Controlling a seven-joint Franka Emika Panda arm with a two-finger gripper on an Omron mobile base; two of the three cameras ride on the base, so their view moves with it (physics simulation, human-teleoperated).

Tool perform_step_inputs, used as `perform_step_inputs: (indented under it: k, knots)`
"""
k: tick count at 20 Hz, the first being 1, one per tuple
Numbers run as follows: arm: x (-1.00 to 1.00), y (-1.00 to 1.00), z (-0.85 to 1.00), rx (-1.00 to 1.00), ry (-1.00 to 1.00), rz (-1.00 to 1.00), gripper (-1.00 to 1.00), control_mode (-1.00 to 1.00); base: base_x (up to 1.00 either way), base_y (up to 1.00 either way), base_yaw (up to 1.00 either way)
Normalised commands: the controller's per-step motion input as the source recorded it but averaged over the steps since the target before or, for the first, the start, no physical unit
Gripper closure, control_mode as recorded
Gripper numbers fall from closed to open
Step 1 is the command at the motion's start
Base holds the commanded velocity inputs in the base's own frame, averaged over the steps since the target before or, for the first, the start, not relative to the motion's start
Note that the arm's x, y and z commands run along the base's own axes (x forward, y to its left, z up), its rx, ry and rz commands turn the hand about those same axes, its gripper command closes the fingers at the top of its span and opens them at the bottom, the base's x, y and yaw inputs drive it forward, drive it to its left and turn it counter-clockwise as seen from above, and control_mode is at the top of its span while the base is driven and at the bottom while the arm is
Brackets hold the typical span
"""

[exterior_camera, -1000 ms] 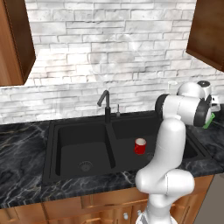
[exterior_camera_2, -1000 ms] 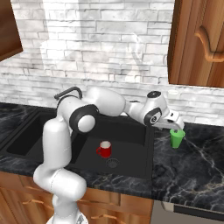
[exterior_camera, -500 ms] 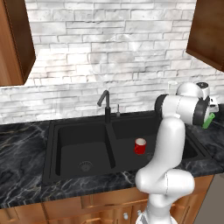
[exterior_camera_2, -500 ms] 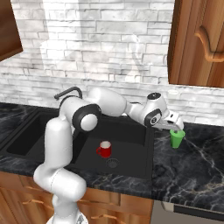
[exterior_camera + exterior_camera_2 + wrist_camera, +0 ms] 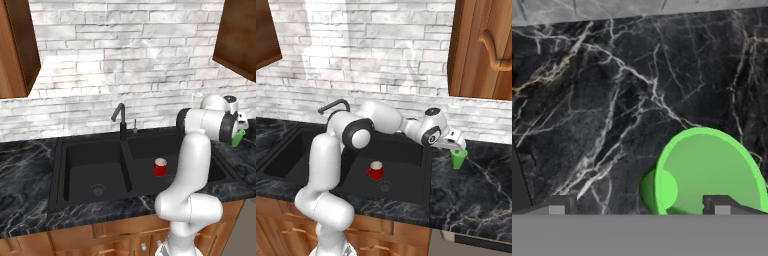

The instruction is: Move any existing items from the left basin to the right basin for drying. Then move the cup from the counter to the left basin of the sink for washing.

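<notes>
The green cup (image 5: 458, 159) stands upright on the black marble counter (image 5: 476, 195) to the right of the sink. My gripper (image 5: 456, 146) hovers just above it, open and holding nothing. In the hand view the cup (image 5: 709, 172) is seen from above at the lower right. One of my fingertips (image 5: 722, 204) is over its mouth, while the gripper (image 5: 639, 206) is centred left of it. The red cup (image 5: 160, 166) with its white inside stands in the right basin (image 5: 150, 150). The left basin (image 5: 85, 170) shows its round grey drain.
A slim black faucet (image 5: 119, 117) rises behind the ridge between the basins. A white brick wall runs behind the counter (image 5: 20, 165). Brown cabinets hang at the upper left and upper right. My arm reaches over the right basin.
My hand has edged slightly down and toward the green cup. The red cup and green cup have not moved.
</notes>
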Motion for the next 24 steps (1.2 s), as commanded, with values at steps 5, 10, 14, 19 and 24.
perform_step_inputs:
  k: [5, 10, 14, 19, 24]
  knots:
    - [0.1, -0.1, -0.09, 0.0, 0.0, 0.0, -1.0, -1.0, 0.0, 0.0, 0.0]
    - [0.11, -0.11, -0.09, 0.0, 0.0, 0.0, -1.0, -1.0, 0.0, 0.0, 0.0]
    - [0.1, -0.13, -0.08, 0.0, 0.0, 0.0, -1.0, -1.0, 0.0, 0.0, 0.0]
    - [0.04, -0.11, -0.1, 0.0, 0.0, 0.0, -1.0, -1.0, 0.0, 0.0, 0.0]
    - [0.0, -0.06, -0.17, 0.0, 0.0, 0.0, -1.0, -1.0, 0.0, 0.0, 0.0]
